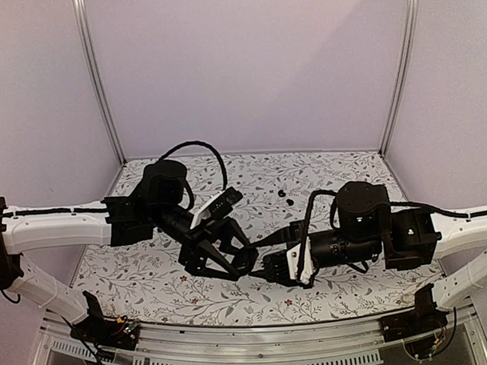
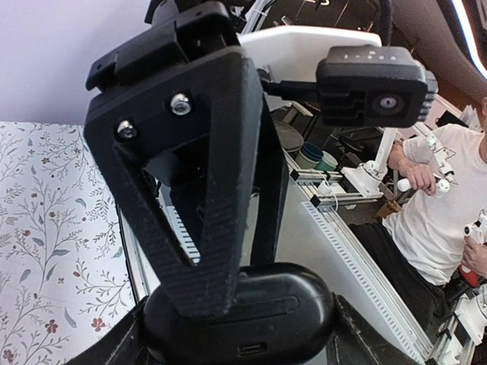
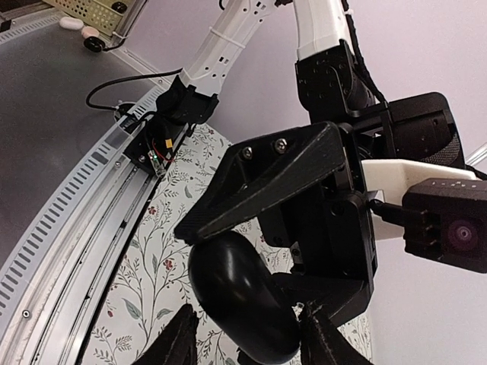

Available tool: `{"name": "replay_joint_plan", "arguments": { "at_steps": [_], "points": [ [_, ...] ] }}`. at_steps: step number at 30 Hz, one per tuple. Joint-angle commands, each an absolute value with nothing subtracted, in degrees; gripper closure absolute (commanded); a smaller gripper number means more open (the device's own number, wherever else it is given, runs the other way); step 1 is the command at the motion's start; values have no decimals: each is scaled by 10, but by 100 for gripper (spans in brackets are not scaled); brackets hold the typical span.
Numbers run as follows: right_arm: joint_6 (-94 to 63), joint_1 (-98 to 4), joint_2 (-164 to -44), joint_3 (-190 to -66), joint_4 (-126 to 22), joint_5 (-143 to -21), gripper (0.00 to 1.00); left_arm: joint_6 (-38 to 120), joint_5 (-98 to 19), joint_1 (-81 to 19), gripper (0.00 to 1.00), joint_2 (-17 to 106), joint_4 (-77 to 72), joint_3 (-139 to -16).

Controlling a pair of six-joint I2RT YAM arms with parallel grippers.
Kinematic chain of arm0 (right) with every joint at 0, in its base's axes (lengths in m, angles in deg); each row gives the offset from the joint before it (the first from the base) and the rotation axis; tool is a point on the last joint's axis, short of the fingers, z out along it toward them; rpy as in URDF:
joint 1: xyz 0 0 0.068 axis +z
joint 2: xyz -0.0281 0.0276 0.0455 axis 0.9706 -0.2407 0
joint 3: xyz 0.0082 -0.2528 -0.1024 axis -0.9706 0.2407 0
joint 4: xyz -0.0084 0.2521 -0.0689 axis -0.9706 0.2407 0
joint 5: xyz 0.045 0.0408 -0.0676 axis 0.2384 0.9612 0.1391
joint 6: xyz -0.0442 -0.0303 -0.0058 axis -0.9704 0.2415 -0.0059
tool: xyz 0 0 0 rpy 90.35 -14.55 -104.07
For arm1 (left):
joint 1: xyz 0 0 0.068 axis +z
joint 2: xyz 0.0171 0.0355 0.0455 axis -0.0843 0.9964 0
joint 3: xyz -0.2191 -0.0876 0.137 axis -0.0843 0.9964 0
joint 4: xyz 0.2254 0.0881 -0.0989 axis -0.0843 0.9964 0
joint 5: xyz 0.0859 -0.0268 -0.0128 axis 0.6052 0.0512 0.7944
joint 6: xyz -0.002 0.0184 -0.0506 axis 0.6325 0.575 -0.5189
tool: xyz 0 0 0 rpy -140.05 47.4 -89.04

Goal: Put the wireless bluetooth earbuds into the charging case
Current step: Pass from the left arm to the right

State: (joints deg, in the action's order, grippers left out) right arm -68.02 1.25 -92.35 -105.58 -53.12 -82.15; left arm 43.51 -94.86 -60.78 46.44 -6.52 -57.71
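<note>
- Your left hand (image 1: 245, 265) is clamped on the smooth black oval charging case (image 2: 293, 304). In the left wrist view the case sits wedged between that hand's two fingers, its lid down and its small charging port facing the camera.
- Your right hand (image 1: 265, 270) has met the left one over the near middle of the white, floral-patterned tabletop (image 1: 151, 286). Its fingers (image 3: 183, 342) straddle the same case (image 3: 236, 293), one on either side.
- In the left wrist view, one ribbed triangular finger (image 2: 205, 228) of the right hand lies across the top of the case, its tip touching the lid.
- You cannot tell from these views whether the right hand has pinched the case or only brackets it. One finger looks to be in contact, while the other shows a sliver of gap.
- The two tiny black rounded earbuds (image 1: 281, 194) lie on the tabletop just beside each other. They are farther back than both hands, well apart from the case, and neither hand touches them.
</note>
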Motion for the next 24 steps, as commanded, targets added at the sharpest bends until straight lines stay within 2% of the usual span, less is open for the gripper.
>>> {"name": "replay_joint_plan", "arguments": {
  "at_steps": [1, 8, 9, 11, 15, 16, 18, 19, 21, 24],
  "points": [
    [-700, 25, -937, -1075, -525, -847, 60, 430, -965, -601, 55, 475, -61, -593],
    [-704, 30, -937, -1072, -533, -859, 81, 432, -950, -601, 55, 475, -49, -596],
    [-704, 31, -936, -1071, -534, -860, 84, 432, -950, -601, 53, 475, -49, -597],
    [-703, 31, -935, -1071, -536, -861, 88, 436, -947, -601, 40, 470, -50, -596],
    [-695, 31, -930, -1067, -541, -861, 94, 438, -936, -600, 38, 459, -60, -591],
    [-689, 32, -930, -1067, -542, -860, 87, 437, -933, -600, 42, 458, -62, -592],
    [-683, 32, -932, -1071, -535, -854, 61, 438, -939, -599, 49, 460, -60, -594],
    [-683, 31, -934, -1070, -535, -852, 52, 439, -943, -599, 51, 463, -57, -595],
    [-683, 31, -933, -1066, -539, -849, 44, 438, -952, -599, 53, 472, -45, -601],
    [-683, 31, -933, -1068, -533, -844, 41, 453, -960, -599, 53, 482, -19, -611]
  ]
}}
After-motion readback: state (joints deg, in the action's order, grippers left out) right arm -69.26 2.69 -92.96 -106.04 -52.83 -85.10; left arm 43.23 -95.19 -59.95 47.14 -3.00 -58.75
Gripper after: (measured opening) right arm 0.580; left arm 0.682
